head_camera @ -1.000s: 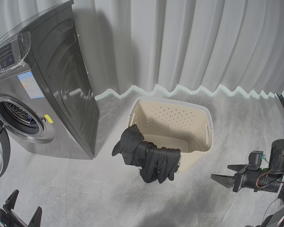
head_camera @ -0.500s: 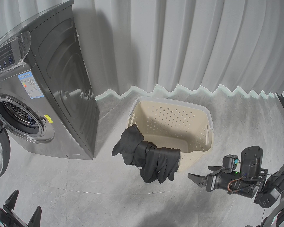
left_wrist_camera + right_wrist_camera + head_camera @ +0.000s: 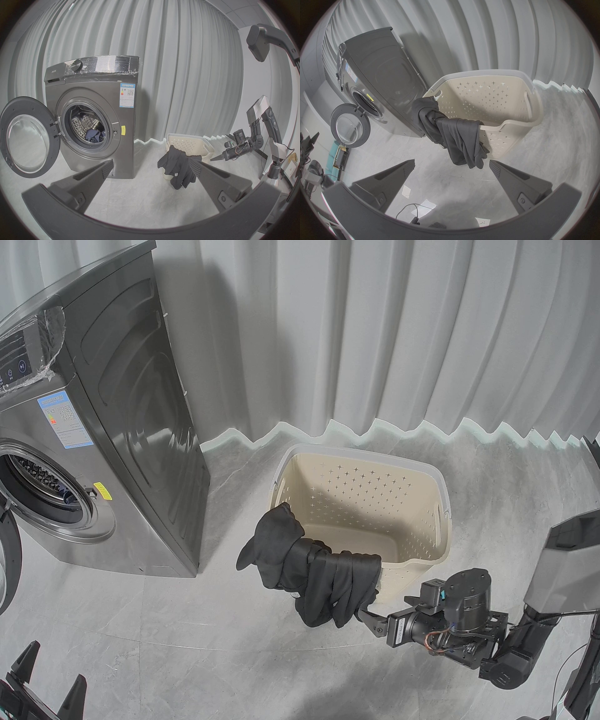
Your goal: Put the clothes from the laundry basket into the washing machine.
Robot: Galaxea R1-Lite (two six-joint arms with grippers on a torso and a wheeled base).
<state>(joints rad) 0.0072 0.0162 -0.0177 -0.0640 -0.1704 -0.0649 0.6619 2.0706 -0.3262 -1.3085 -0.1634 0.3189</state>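
Grey floor point(image 3: 187, 627), curtained room. Washing machine point(image 3: 125, 427): door open, clothing point(image 3: 92, 135) lay in the drum. Laundry basket point(image 3: 400, 459): one dark garment point(image 3: 319, 577) hung over its rim, left to load. My right gripper point(image 3: 374, 614) gaped empty beside it; my left gripper point(image 3: 55, 665) gaped higher up.

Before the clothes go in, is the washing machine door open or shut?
Open. The washing machine door is swung wide to the side, and the drum shows through the opening.
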